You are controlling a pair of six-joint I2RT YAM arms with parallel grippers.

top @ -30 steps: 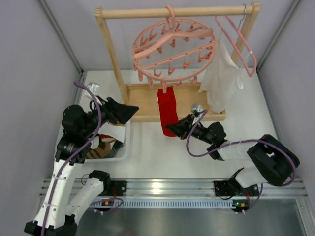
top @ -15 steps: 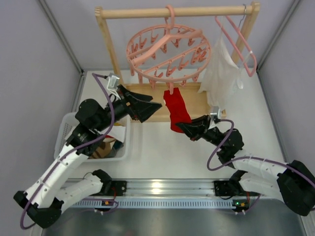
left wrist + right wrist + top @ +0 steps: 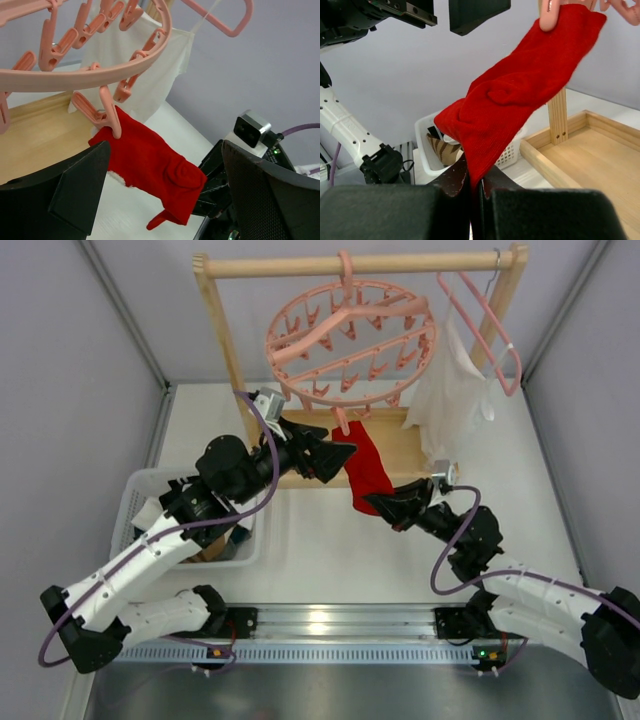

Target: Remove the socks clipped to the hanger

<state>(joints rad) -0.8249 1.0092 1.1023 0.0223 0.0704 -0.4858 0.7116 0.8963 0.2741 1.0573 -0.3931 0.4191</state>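
One red sock [image 3: 366, 466] hangs by its cuff from a single clip [image 3: 108, 118] on the round pink ring hanger [image 3: 350, 340]. The hanger hooks onto the wooden rack's top bar. My right gripper [image 3: 371, 503] is shut on the sock's toe end [image 3: 476, 172] and holds it stretched out and slanted below the clip. My left gripper [image 3: 335, 448] is open, and its two dark fingers [image 3: 75, 192] point at the sock [image 3: 150, 162] from the left just below the clip. The sock also shows in the right wrist view [image 3: 520, 95]. No other socks hang on the hanger.
A white basket [image 3: 140, 502] at the left holds several removed socks, one striped [image 3: 445, 150]. A large white garment [image 3: 450, 395] hangs on a pink triangular hanger [image 3: 490, 325] at the right. The wooden rack [image 3: 225, 340] and its base tray [image 3: 290, 440] stand behind the sock.
My left arm has swung from above the basket rightward up to the sock. My right gripper has pulled the sock's toe to the right, slanting it. The ring hanger has swayed.
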